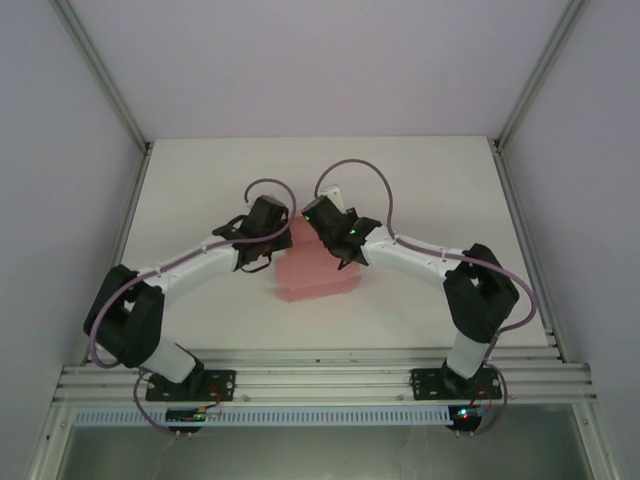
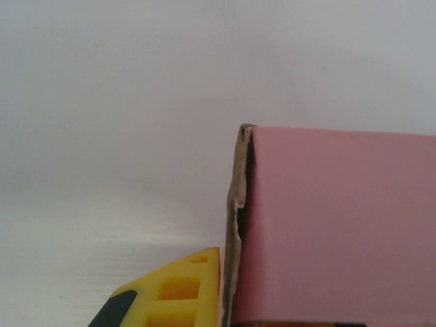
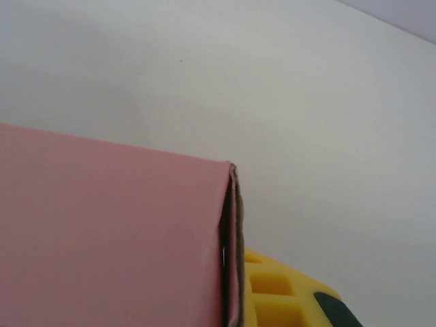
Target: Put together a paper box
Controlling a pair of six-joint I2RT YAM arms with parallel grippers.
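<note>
In the top view the paper box (image 1: 318, 272) stands at the middle of the frame on the white counter (image 1: 200, 190), partly folded up, with its straight lower edge towards the bottom of the frame. The left tool (image 1: 272, 245) meets it from the left and the right tool (image 1: 335, 245) from the right, close together over its upper edge. Both tools are pressed together, each pinching the paper box. In the left wrist view the paper box (image 2: 340, 225) takes the lower right, its rumpled raw edge running down the centre with a yellow finger (image 2: 184, 289) touching it at lower left. In the right wrist view the paper box (image 3: 109, 231) takes the lower left, its doubled edge just beside a yellow finger (image 3: 279, 293) at lower right. Open counter lies above and to both sides of the paper box.
</note>
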